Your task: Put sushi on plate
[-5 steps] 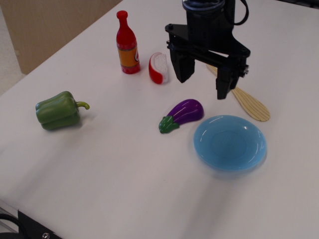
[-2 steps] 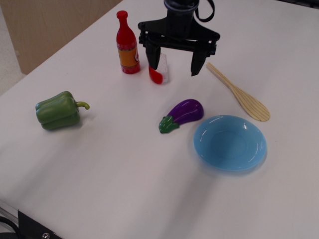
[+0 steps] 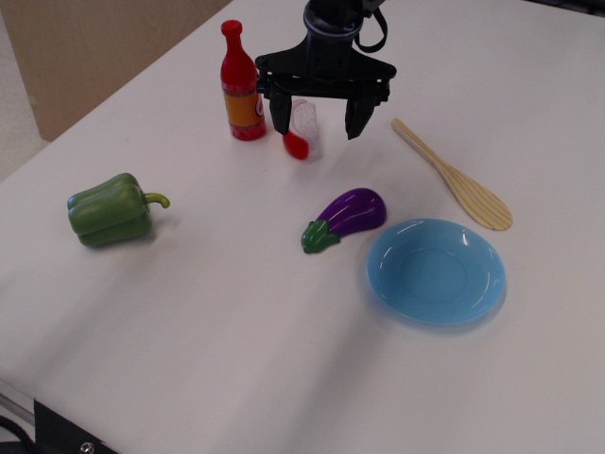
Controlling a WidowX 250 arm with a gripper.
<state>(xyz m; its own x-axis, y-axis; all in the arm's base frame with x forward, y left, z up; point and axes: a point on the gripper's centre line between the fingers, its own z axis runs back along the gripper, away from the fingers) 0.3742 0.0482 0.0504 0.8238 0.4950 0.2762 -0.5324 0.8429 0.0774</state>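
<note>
The sushi (image 3: 301,133), a small white block with a red topping, stands on the white table just right of the red bottle. My black gripper (image 3: 317,121) is open and hangs over it. The sushi sits between the two fingers, close to the left finger (image 3: 280,115) and partly hidden by it; I cannot tell if they touch. The light blue plate (image 3: 436,272) lies empty at the front right, well apart from the gripper.
A red bottle (image 3: 241,85) stands just left of the sushi. A purple eggplant (image 3: 347,217) lies between the sushi and the plate. A wooden spoon (image 3: 458,179) lies right of the gripper. A green pepper (image 3: 111,210) sits far left.
The gripper has moved left from above the spoon handle and turned, so its open fingers now stand on either side of the sushi. The objects have not moved.
</note>
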